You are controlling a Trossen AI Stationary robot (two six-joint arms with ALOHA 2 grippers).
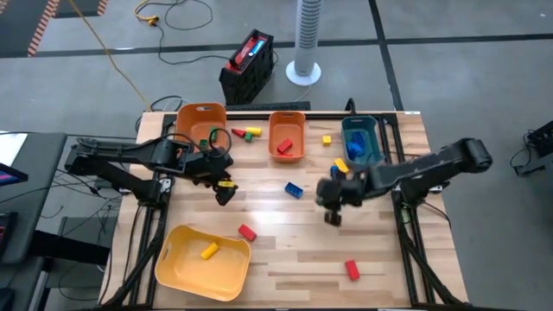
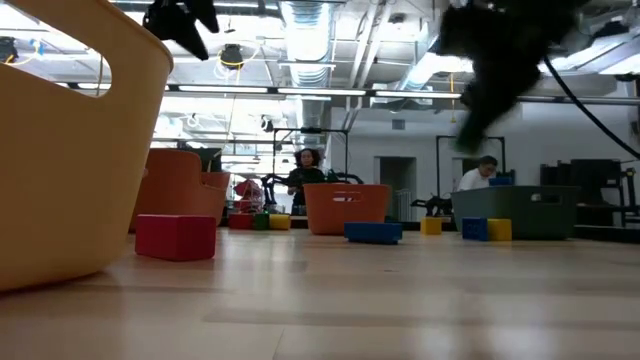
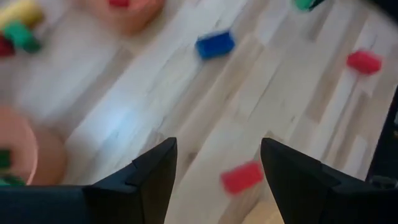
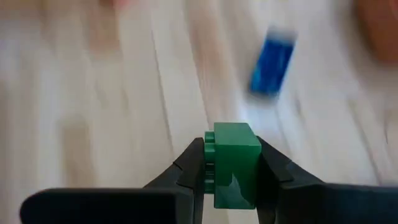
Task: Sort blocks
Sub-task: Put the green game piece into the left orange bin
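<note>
Right wrist view shows the right gripper [image 4: 230, 171] closed on a green block [image 4: 235, 163], pinched between its two fingers above the bare wood, with a blue block [image 4: 272, 59] lying further on. In the high view this gripper [image 1: 332, 206] hangs over the middle of the table [image 1: 285, 250], well in front of the teal bin [image 1: 360, 138].

The left gripper [image 3: 214, 171] is open and holds nothing; a red block [image 3: 242, 177] lies on the wood between its fingers, near the yellow bin [image 1: 201, 262].

The green block seems to be held only by its studded top and its underside, so I think a fast swing could turn it or let it slip out. If it is released too early, it may bounce off a bin rim and land among the loose blocks.

Count from the high view: three orange, yellow and teal bins are clear; the orange one [image 1: 287, 136] has a second orange bin [image 1: 200, 123] beside it, so four in all. Loose on the table I count two red blocks, one blue, and one yellow alone, plus a blue and a yellow together by the teal bin and a small mixed cluster that I cannot count.
</note>
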